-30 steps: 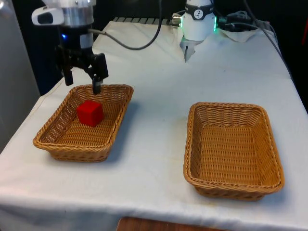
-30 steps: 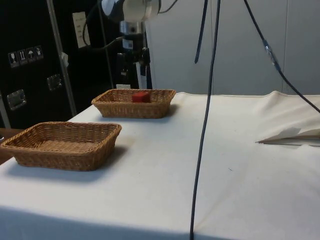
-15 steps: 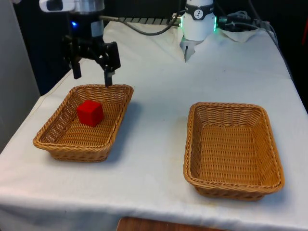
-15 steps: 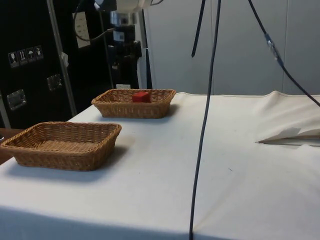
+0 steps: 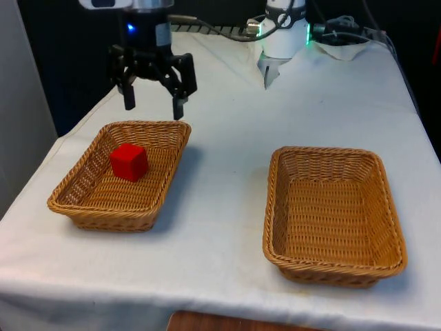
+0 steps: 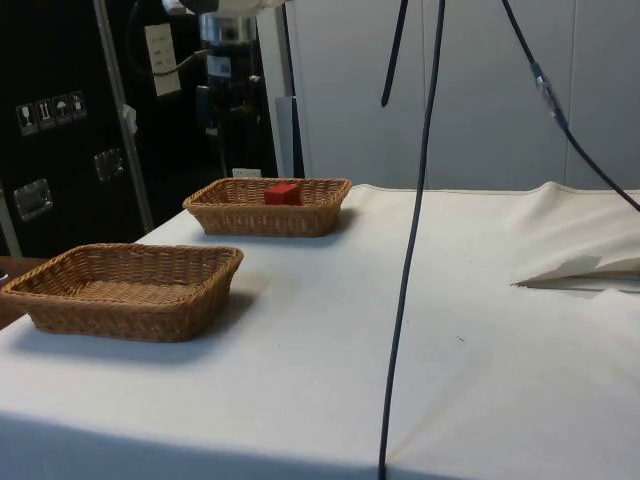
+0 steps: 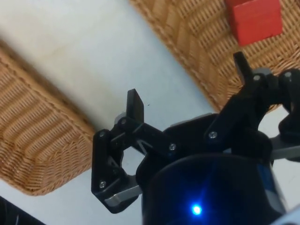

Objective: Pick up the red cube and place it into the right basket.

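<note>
In the basket point(image 5: 120, 176) on the front view's left sits the red cube point(image 5: 129, 162), flat on the woven floor, toward the basket's far end and touching none of the walls. From the side, the same cube point(image 6: 282, 193) shows just over the rim of the farther basket point(image 6: 268, 205). The gripper point(image 5: 154, 105) hangs in the air high above the cloth between the two baskets, clear of the wicker and of the cube. Its two black fingers stand wide apart with nothing between them; the wrist view confirms this, the fingers point(image 7: 135, 104) spread over white cloth with the cube point(image 7: 255, 18) off past the basket's edge. The other basket point(image 5: 332, 212), on the front view's right, lies well apart from the cube's basket across bare white cloth point(image 5: 220, 207).
</note>
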`<action>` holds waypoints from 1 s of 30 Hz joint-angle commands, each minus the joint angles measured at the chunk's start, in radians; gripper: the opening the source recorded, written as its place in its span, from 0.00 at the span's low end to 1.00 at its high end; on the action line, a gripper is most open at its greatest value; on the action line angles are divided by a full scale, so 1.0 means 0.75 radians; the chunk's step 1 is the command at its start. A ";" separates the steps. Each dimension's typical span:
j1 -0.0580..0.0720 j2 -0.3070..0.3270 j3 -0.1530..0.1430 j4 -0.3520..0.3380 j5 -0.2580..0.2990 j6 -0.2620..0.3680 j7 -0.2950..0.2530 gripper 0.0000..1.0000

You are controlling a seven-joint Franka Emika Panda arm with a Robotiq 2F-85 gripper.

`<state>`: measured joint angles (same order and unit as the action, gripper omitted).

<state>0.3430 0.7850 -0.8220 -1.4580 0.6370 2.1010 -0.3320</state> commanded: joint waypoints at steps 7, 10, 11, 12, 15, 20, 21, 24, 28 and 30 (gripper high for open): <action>0.072 -0.055 -0.008 -0.052 -0.051 0.001 0.031 1.00; 0.081 -0.068 -0.005 -0.060 -0.065 -0.005 0.040 1.00; 0.087 -0.076 -0.005 -0.065 -0.075 -0.009 0.045 1.00; 0.099 -0.091 -0.003 -0.076 -0.088 -0.017 0.053 1.00; 0.115 -0.113 0.001 -0.093 -0.111 -0.025 0.067 1.00; 0.131 -0.147 0.015 -0.115 -0.145 -0.036 0.088 1.00; 0.137 -0.163 0.021 -0.125 -0.161 -0.041 0.097 1.00; 0.145 -0.185 0.036 -0.141 -0.185 -0.043 0.111 1.00; 0.153 -0.217 0.056 -0.163 -0.219 -0.045 0.129 1.00; 0.156 -0.225 0.063 -0.168 -0.227 -0.045 0.133 1.00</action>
<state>0.4450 0.6230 -0.7620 -1.5700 0.4670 2.0590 -0.2320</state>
